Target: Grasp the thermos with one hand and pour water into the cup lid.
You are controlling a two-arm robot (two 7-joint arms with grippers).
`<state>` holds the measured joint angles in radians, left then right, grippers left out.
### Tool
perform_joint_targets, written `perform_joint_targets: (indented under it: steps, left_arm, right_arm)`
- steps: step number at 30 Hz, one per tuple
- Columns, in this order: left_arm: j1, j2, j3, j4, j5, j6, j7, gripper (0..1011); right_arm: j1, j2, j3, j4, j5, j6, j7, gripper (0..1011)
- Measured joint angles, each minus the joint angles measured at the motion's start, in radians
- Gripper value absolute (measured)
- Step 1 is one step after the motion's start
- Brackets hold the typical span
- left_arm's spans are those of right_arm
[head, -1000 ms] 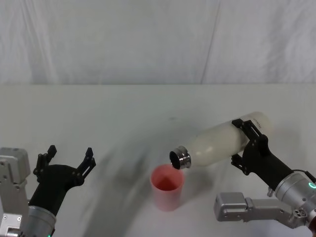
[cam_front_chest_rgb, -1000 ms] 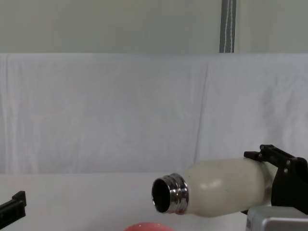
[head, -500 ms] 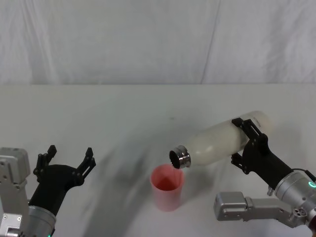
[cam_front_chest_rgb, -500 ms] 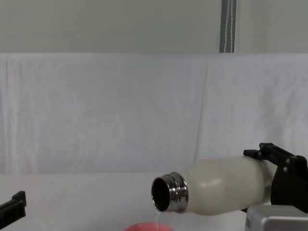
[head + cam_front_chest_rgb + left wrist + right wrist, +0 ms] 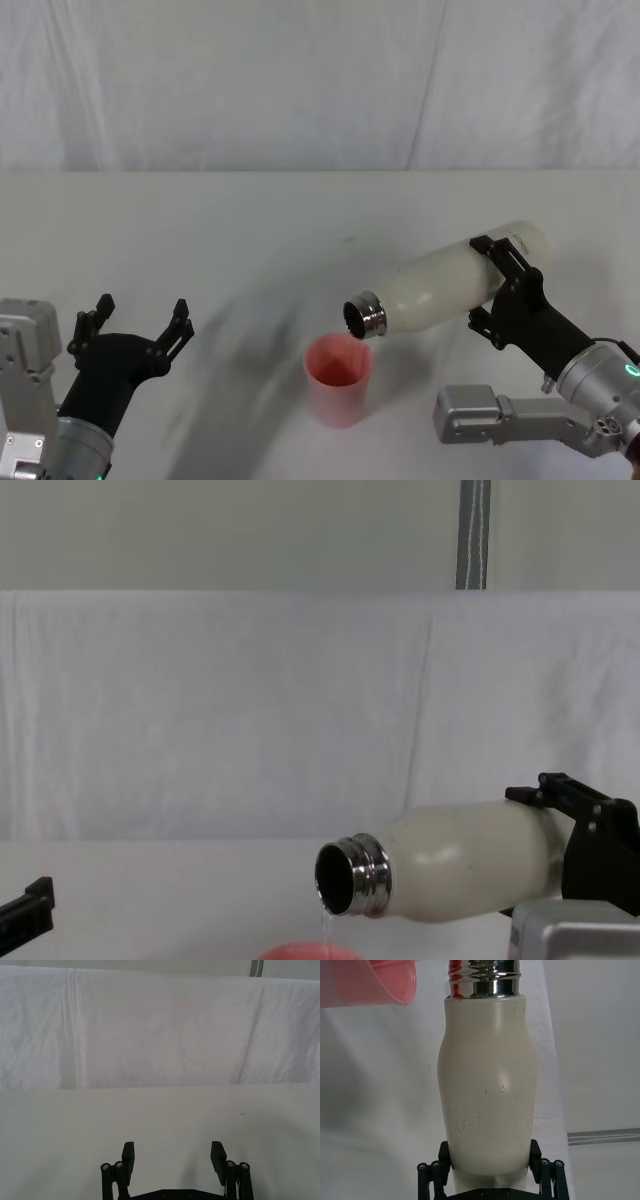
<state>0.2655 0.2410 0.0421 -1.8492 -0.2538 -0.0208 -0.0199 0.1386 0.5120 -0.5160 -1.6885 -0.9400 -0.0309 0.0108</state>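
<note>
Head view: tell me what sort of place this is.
Probably a lab test bench set up for recording: a plain white table backed by a hung white cloth, with just a thermos in the right gripper and a pink cup lid.

A white cloth backdrop hangs behind the white table.

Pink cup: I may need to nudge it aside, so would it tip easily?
Probably. The cup looks thin, light and taller than wide, so a high push may topple it. Water falling from the bottle, held by the right claw, adds only slight weight.
</note>
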Motion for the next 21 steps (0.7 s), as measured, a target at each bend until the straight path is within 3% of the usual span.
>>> perform_joint_targets:
  steps: [21]
  left_arm:
    - [0.000,0.000,0.000,0.000,0.000,0.000,0.000,1001]
  right_arm:
    - [-0.007,-0.001,0.000,0.001,0.002,0.002,-0.003,949]
